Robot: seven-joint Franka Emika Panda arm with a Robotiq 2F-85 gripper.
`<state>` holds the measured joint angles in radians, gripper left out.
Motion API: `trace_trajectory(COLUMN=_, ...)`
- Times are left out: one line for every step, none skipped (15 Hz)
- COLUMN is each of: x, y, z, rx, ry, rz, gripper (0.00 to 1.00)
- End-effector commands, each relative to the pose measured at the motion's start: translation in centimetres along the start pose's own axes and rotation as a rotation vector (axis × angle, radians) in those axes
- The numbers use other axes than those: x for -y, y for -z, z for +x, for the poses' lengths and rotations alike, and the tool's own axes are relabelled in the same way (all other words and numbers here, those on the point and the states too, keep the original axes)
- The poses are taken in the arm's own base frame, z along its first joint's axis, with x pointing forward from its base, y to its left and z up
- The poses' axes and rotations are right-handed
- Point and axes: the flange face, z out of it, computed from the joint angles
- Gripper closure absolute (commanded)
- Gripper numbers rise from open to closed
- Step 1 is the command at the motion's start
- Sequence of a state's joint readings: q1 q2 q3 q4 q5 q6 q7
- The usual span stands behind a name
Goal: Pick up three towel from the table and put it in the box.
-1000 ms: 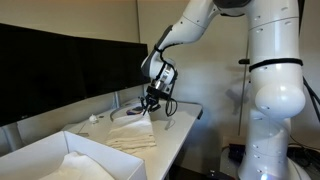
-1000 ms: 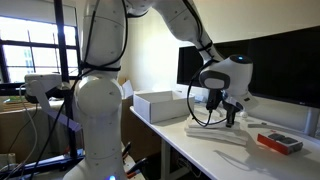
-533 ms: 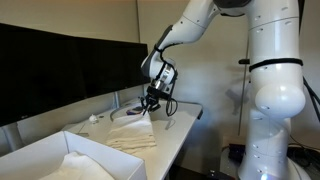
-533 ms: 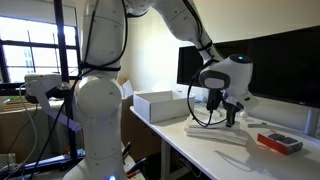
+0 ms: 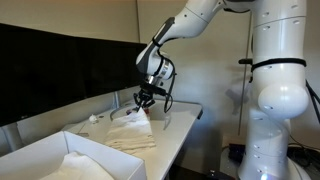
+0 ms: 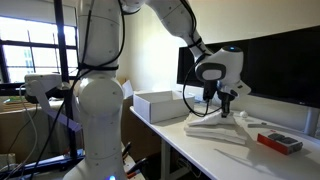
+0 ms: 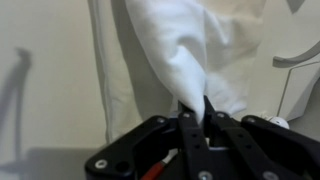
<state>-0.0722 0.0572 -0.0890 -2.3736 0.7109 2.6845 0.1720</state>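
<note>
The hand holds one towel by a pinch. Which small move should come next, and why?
Probably lift a little higher before moving toward the box: the hand is shut on the towel, whose lower edge seems to touch the stack.

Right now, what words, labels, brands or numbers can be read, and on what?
None readable.
The red flat item on the table may carry print, but it is too small and blurred.
The dark monitors, the box and the towel in the claw show no text.
</note>
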Motion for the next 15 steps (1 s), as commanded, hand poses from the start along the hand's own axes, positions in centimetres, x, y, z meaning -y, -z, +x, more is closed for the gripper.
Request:
trace_trajectory(x=4.2, y=2.3, z=-3.2, rx=-0.021, ry=-0.003, rz=-0.012, gripper=0.90)
trace_trajectory(x=5.6, y=2.8, z=-3.9, rx=-0.033, ry=-0.001, rz=-0.020, gripper=0.90)
trace_trajectory(x=7.0, y=3.2, z=-4.7, rx=-0.043, ry=-0.003, rz=-0.028, gripper=0.91)
trace_trajectory(x=8.4, y=3.7, z=-5.6, rx=-0.053, ry=-0.003, rz=-0.036, gripper=0.91)
trace_trajectory(x=9.7, y=4.0, z=-6.4, rx=-0.065, ry=-0.002, rz=-0.048, gripper=0.91)
trace_trajectory(x=11.2, y=4.6, z=-7.4, rx=-0.073, ry=0.002, rz=-0.064, gripper=0.91)
trace_trajectory(x=12.6, y=5.0, z=-8.2, rx=-0.092, ry=0.006, rz=-0.081, gripper=0.91)
trace_trajectory(x=13.9, y=5.6, z=-9.1, rx=-0.110, ry=0.017, rz=-0.104, gripper=0.91)
trace_trajectory(x=15.3, y=6.0, z=-9.8, rx=-0.118, ry=0.030, rz=-0.126, gripper=0.91)
trace_trajectory(x=16.5, y=6.5, z=-10.5, rx=-0.115, ry=0.034, rz=-0.147, gripper=0.91)
trace_trajectory(x=17.6, y=6.9, z=-10.9, rx=-0.112, ry=0.038, rz=-0.161, gripper=0.91)
trace_trajectory(x=18.9, y=7.7, z=-11.5, rx=-0.111, ry=0.044, rz=-0.173, gripper=0.90)
trace_trajectory(x=19.9, y=8.4, z=-11.9, rx=-0.113, ry=0.052, rz=-0.182, gripper=0.91)
trace_trajectory(x=21.1, y=9.2, z=-12.4, rx=-0.120, ry=0.063, rz=-0.194, gripper=0.90)
trace_trajectory(x=22.1, y=9.8, z=-12.8, rx=-0.121, ry=0.073, rz=-0.203, gripper=0.91)
